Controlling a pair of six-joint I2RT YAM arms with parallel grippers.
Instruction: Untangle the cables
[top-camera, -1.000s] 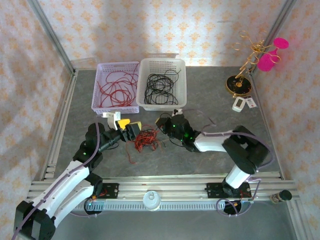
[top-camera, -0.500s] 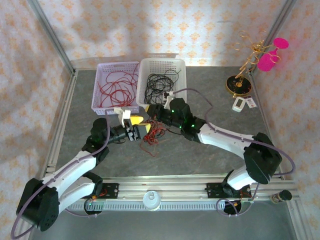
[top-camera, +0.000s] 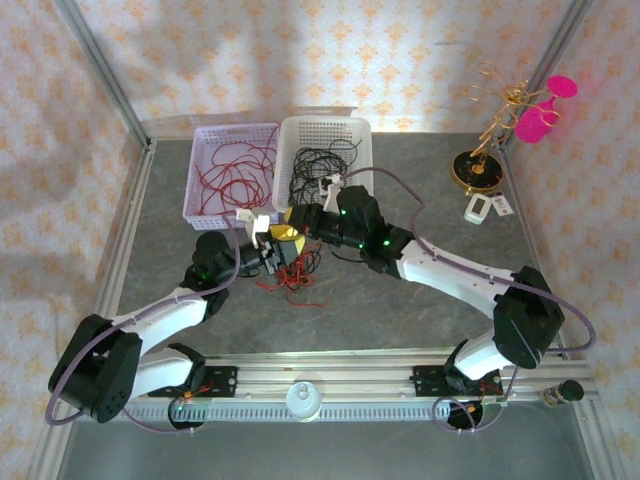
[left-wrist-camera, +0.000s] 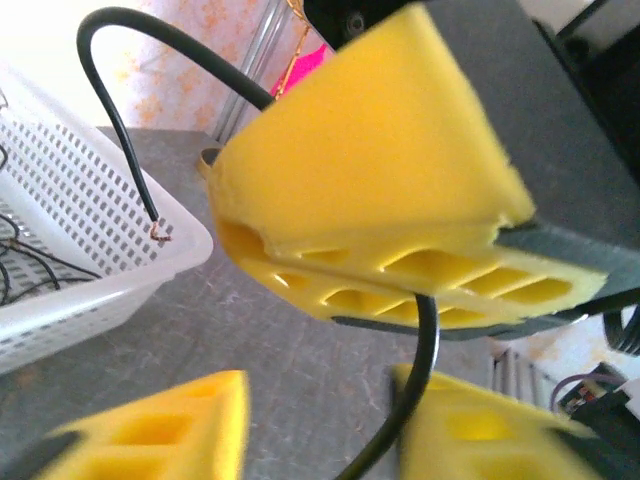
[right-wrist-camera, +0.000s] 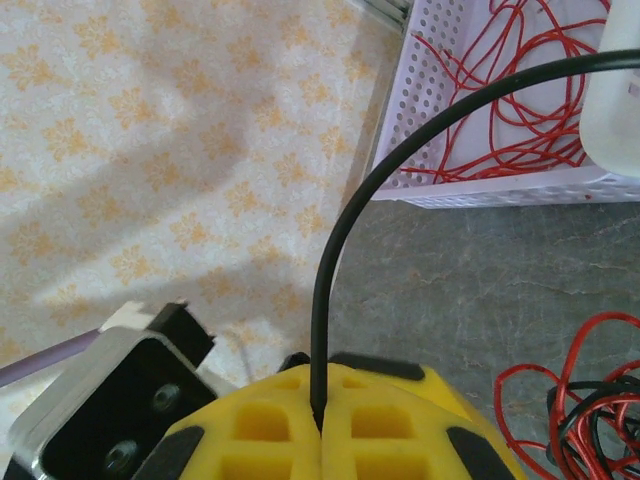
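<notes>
The cables form a small red and black clump (top-camera: 291, 272) on the grey table, also at the lower right of the right wrist view (right-wrist-camera: 590, 405). My right gripper (top-camera: 296, 222) (right-wrist-camera: 320, 408) is shut on one black cable (right-wrist-camera: 338, 220), which arcs up out of its yellow fingers. In the left wrist view that black cable (left-wrist-camera: 428, 340) drops from the right gripper's fingers (left-wrist-camera: 380, 190) into the gap of my left gripper (left-wrist-camera: 320, 405) (top-camera: 272, 257). It lies against the right-hand finger (left-wrist-camera: 480, 430). The left jaws stand apart. The cable's free end (left-wrist-camera: 158, 232) shows bare copper.
A lavender basket (top-camera: 200, 150) (right-wrist-camera: 430, 60) with red wires and a white basket (top-camera: 362, 160) (left-wrist-camera: 90, 280) with black wires stand just behind the grippers. A gold stand with pink pieces (top-camera: 500, 110) and small white items (top-camera: 488, 207) sit back right. A metal rail (top-camera: 330, 368) runs along the near edge.
My right gripper has carried the black cable left and back toward the baskets. My left gripper followed to meet it and its jaws have narrowed. The clump shifted slightly.
</notes>
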